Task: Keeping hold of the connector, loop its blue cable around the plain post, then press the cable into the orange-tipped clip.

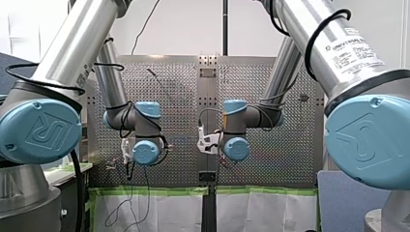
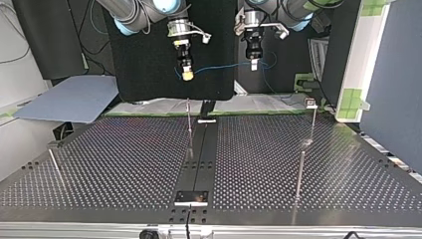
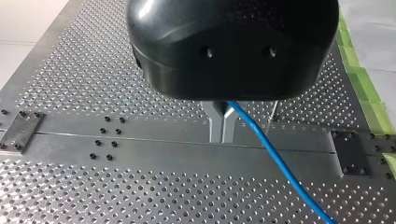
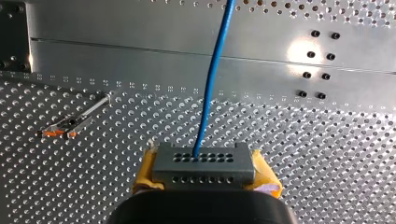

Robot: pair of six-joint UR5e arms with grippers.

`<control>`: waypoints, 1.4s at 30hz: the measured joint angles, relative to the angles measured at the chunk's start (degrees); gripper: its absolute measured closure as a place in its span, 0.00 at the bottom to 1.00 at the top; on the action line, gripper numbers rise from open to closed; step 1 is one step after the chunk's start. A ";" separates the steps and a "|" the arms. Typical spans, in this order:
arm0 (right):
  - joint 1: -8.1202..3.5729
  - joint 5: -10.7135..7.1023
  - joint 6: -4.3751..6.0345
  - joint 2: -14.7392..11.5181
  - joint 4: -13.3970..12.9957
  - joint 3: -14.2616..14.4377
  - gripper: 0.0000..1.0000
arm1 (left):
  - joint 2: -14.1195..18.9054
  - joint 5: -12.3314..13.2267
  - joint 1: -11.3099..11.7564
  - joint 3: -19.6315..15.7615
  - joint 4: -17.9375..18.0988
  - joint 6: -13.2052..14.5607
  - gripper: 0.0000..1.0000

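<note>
Above the table (image 2: 124,164), right tool (image 2: 187,75), seemingly plumb

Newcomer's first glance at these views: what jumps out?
The blue cable strung in mid-air between both grippers, above the perforated table in the top view. My right gripper clamps the grey connector; my left gripper pinches the cable further along. The orange-tipped clip stands clear of it.

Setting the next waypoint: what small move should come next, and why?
Probably lower both arms toward the table, grips unchanged. My right gripper clamps the connector in yellow pads and my left gripper pinches the blue cable, but the top view shows both high above the posts, so looping cannot start.
</note>
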 joint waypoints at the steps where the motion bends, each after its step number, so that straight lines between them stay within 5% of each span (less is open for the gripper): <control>1: 0.00 0.00 0.00 0.00 0.00 0.00 1.00 | 0.00 0.00 0.00 0.00 0.00 0.00 0.96; 42: 0.00 0.00 0.00 0.00 0.00 0.00 1.00 | 0.00 0.00 0.00 0.00 0.00 0.00 1.00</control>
